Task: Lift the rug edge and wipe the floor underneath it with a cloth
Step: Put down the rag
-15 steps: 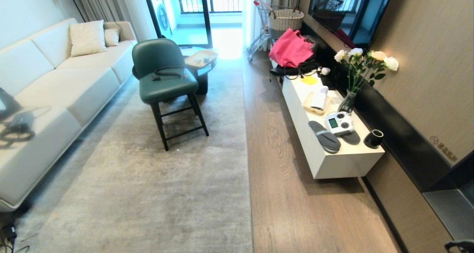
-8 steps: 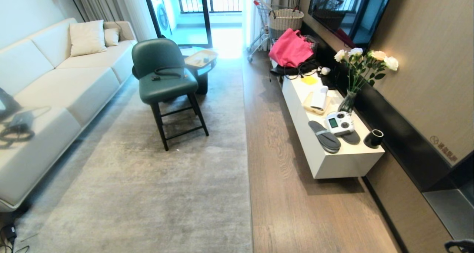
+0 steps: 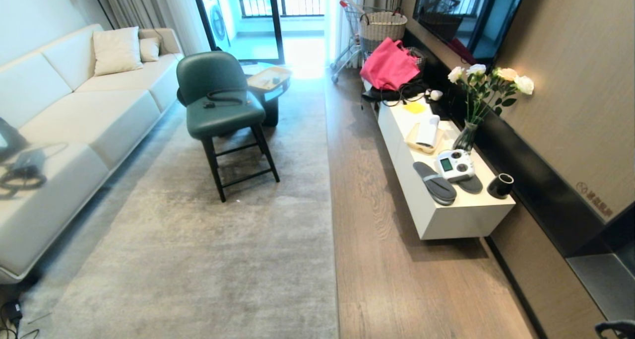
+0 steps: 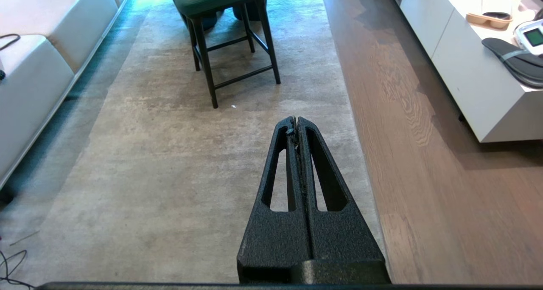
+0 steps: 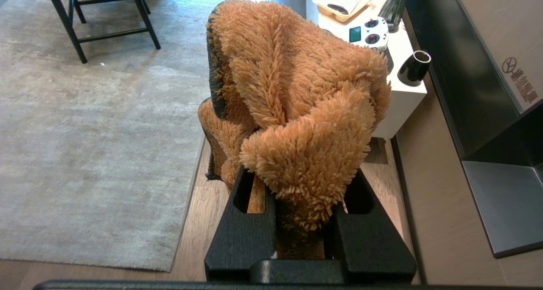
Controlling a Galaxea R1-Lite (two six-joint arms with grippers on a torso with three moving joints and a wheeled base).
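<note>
Clamping the cloth, the right gripper; left gripper closed, seemingly empty.

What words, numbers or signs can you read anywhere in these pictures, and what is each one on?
None can be read for certain.
Wall panel: a round no-entry style sign with Chinese characters, too small to read.
White controller: its green screen shows nothing legible.
Nothing on the cloth held by the right gripper.

rug edge: flat, straight on floor; cloth: orange, fuzzy, bunched in R claw
</note>
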